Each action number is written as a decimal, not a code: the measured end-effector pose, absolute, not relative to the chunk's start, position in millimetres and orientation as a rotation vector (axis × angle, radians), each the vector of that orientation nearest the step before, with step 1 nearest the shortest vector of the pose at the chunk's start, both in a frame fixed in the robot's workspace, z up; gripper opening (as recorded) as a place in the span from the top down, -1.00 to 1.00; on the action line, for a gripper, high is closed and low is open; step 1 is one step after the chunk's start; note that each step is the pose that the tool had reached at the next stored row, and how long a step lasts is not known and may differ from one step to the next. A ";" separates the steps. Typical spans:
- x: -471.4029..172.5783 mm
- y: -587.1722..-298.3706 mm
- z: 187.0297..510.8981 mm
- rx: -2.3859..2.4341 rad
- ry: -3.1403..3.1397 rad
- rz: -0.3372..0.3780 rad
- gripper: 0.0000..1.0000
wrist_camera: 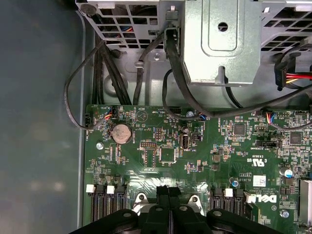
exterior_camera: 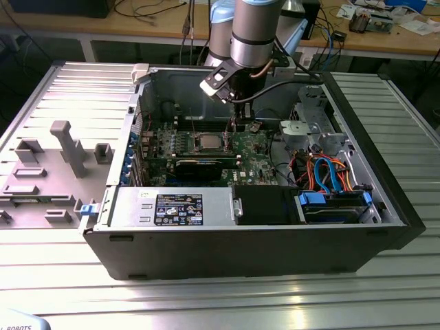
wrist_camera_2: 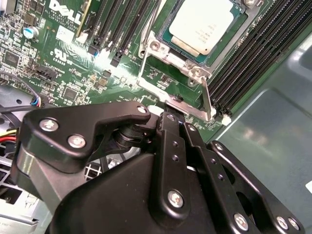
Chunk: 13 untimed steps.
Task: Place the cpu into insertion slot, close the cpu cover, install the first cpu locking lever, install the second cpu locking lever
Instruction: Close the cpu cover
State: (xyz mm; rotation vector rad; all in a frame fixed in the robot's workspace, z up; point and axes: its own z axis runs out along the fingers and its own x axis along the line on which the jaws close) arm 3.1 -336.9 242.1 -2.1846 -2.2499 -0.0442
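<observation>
CPU (wrist_camera_2: 204, 24) seated in socket (exterior_camera: 197, 143), centre of ext. view. Gripper (wrist_camera_2: 178, 124) tips together beside cover (wrist_camera_2: 169, 62); prob. cover/lever step, needs gentle downward press.

site: robotics lab | cues: slatted metal bench (exterior_camera: 220, 302); cable-strewn wooden desks (exterior_camera: 82, 29); opened computer (exterior_camera: 227, 254)

We count one robot arm (exterior_camera: 251, 34), one open computer case (exterior_camera: 206, 254) on one tabletop (exterior_camera: 206, 302), one green circuit board (wrist_camera: 204, 165), one cpu (wrist_camera_2: 204, 24), one coin cell (wrist_camera: 121, 132), one long black card (exterior_camera: 198, 167), and one grey fixture (exterior_camera: 48, 172) at the case's nine o'clock in the exterior view.
</observation>
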 end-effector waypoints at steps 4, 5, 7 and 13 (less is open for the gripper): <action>1.7 -336.9 241.9 -2.185 -2.250 -0.044 0.79; 1.2 -336.9 241.9 -2.185 -2.250 -0.044 0.79; 0.5 -336.9 241.8 -2.185 -2.250 -0.044 0.79; -1.2 -336.9 241.5 -2.184 -2.250 -0.044 0.79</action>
